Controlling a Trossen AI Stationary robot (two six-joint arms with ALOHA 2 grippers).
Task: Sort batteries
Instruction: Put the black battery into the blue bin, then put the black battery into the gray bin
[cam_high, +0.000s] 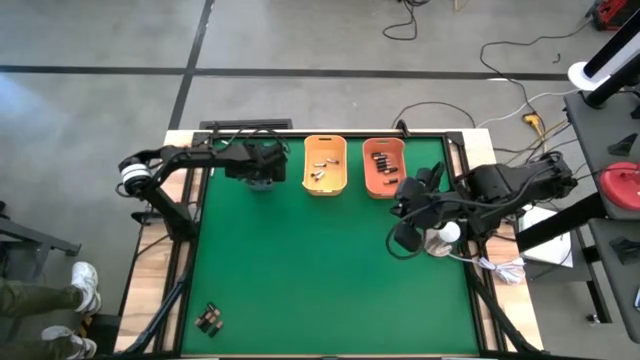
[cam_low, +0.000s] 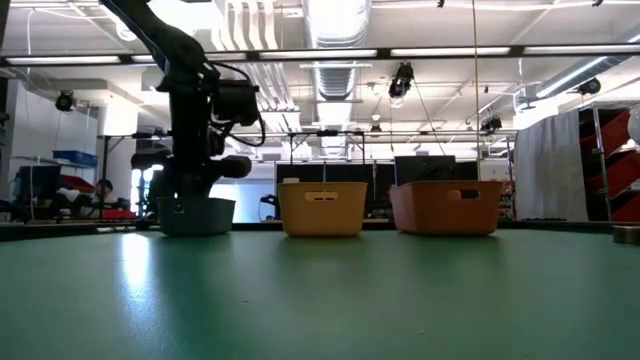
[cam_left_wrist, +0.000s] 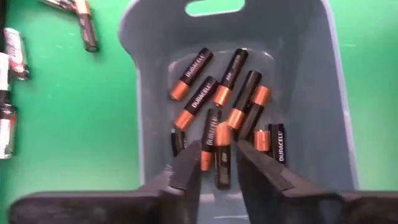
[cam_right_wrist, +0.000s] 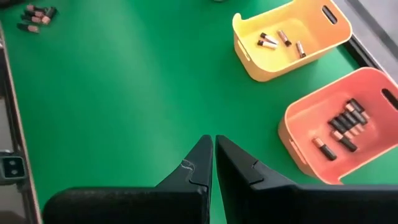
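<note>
Overhead view of a green-topped table (cam_high: 300, 270) framed in dark bars. At the far edge stand a yellow-orange rectangular plastic bin (cam_high: 326, 180) and, just beside it, an orange rectangular plastic bin (cam_high: 372, 181), each holding several small cylindrical batteries (cam_high: 318, 167). The left gripper (cam_high: 262, 172) hangs beside the yellow-orange bin, covering what lies beneath it. The right gripper (cam_high: 406, 238) hangs high near the table's right edge. A small cluster of dark batteries (cam_high: 209, 319) lies at the near left corner.

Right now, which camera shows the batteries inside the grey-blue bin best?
The left wrist view: it looks straight into the grey-blue bin at the black-and-copper batteries, past the left gripper. The high view has that arm covering the bin; the low view shows only its wall; the right wrist view misses it.
</note>
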